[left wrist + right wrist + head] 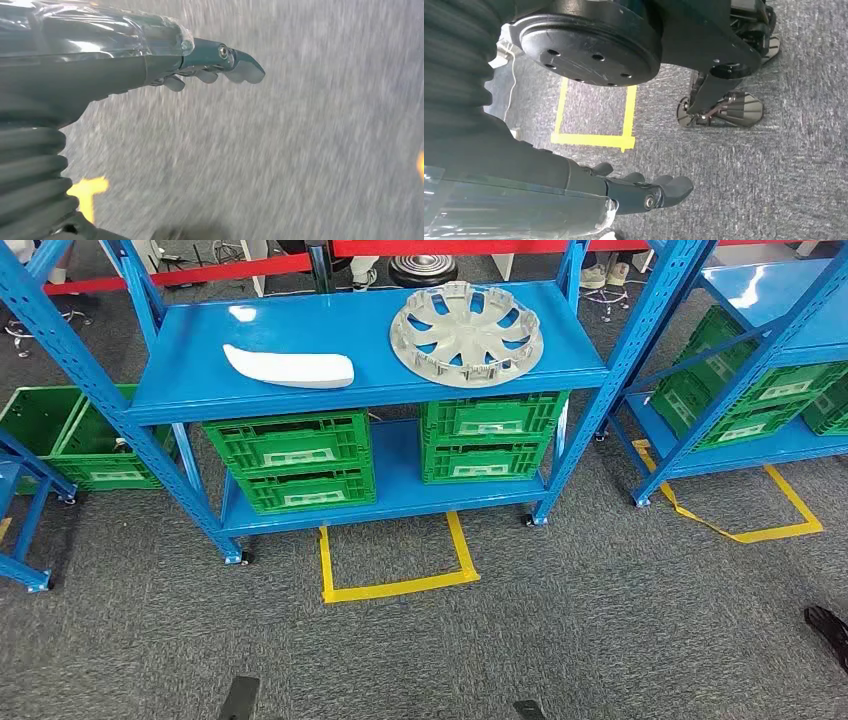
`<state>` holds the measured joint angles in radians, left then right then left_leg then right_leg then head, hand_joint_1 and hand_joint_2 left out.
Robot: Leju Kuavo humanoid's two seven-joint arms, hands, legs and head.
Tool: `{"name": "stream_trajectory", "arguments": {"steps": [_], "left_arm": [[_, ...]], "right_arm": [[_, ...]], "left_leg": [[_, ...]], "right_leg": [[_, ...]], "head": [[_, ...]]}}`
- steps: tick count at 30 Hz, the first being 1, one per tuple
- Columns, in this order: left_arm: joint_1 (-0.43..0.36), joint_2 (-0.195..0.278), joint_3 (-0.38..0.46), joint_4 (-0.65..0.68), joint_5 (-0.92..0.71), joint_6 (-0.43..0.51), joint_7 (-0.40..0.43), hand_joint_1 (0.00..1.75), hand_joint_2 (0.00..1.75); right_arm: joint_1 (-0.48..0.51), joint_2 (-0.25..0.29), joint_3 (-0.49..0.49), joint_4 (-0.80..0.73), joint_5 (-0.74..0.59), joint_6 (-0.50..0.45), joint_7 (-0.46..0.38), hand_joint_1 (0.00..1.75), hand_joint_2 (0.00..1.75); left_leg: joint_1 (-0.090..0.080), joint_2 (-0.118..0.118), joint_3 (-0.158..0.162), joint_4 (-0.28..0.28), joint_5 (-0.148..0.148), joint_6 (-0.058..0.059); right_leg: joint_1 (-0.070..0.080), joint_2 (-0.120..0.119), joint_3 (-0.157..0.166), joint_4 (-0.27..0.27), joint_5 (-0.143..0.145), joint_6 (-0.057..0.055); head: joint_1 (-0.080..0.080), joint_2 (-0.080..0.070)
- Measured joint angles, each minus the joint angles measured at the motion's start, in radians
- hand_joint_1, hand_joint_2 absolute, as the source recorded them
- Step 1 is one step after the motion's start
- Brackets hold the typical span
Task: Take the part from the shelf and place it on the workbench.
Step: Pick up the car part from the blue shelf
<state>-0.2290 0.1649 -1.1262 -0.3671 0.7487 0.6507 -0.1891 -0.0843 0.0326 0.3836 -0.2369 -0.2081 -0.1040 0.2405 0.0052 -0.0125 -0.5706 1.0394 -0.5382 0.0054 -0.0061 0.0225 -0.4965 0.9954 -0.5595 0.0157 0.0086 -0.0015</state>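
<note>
A grey wheel cover (466,334) lies flat on the top board of the blue shelf (190,390), towards its right end. To its left on the same board lies a white curved part (289,367). My left hand (220,62) hangs over grey carpet with its fingers held close together and slightly curled, holding nothing. My right hand (644,187) also hangs low above the carpet, fingers extended and bare of any object. Both hands are far below the shelf board.
Green crates (290,460) fill the shelf's lower level, with more (60,435) at the left and on a second blue shelf (760,380) at the right. A yellow tape square (395,585) marks the carpet before the shelf. Red barrier tape (200,270) runs behind.
</note>
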Motion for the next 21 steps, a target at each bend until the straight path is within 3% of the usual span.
{"name": "stream_trajectory", "arguments": {"steps": [2, 6, 13, 17, 21], "left_arm": [[0.011, 0.029, 0.039, -0.049, -0.033, 0.015, 0.013, 0.00, 0.00], [0.073, 0.117, 0.214, -0.246, -0.166, 0.031, 0.043, 0.00, 0.00], [0.164, 0.199, 0.550, -0.703, -0.527, 0.032, 0.234, 0.00, 0.00], [0.173, 0.240, 0.650, -0.945, -0.635, 0.017, 0.343, 0.00, 0.00], [0.133, 0.287, 0.701, -1.213, -0.862, -0.034, 0.505, 0.00, 0.00]], "right_arm": [[0.000, -0.001, 0.000, 0.000, -0.008, -0.002, -0.001, 0.00, 1.75], [0.000, -0.003, 0.001, 0.002, -0.040, -0.007, -0.009, 0.00, 1.75], [0.000, -0.006, 0.005, 0.008, -0.086, -0.015, -0.021, 0.00, 1.75], [0.000, -0.010, 0.014, 0.010, -0.105, -0.016, -0.029, 0.00, 1.75], [-0.002, -0.013, 0.019, 0.013, -0.127, -0.019, -0.033, 0.00, 1.75]], "left_leg": [[0.000, 0.000, 0.000, 0.000, 0.000, 0.000], [0.000, -0.001, 0.000, 0.000, 0.000, 0.000], [0.000, -0.005, 0.000, 0.000, 0.000, 0.000], [0.000, -0.006, 0.000, 0.000, 0.001, 0.000], [0.000, -0.008, -0.001, 0.000, 0.001, 0.000]], "right_leg": [[0.000, 0.000, 0.000, 0.000, 0.000, 0.000], [0.000, 0.000, -0.001, 0.000, -0.001, -0.001], [0.000, 0.000, -0.002, 0.000, -0.001, -0.001], [0.000, 0.000, -0.002, 0.000, 0.000, -0.001], [0.000, -0.003, 0.000, 0.000, 0.000, -0.001]], "head": [[0.000, 0.000], [-0.001, 0.000], [0.002, 0.000], [0.000, 0.000], [0.000, 0.000]]}}
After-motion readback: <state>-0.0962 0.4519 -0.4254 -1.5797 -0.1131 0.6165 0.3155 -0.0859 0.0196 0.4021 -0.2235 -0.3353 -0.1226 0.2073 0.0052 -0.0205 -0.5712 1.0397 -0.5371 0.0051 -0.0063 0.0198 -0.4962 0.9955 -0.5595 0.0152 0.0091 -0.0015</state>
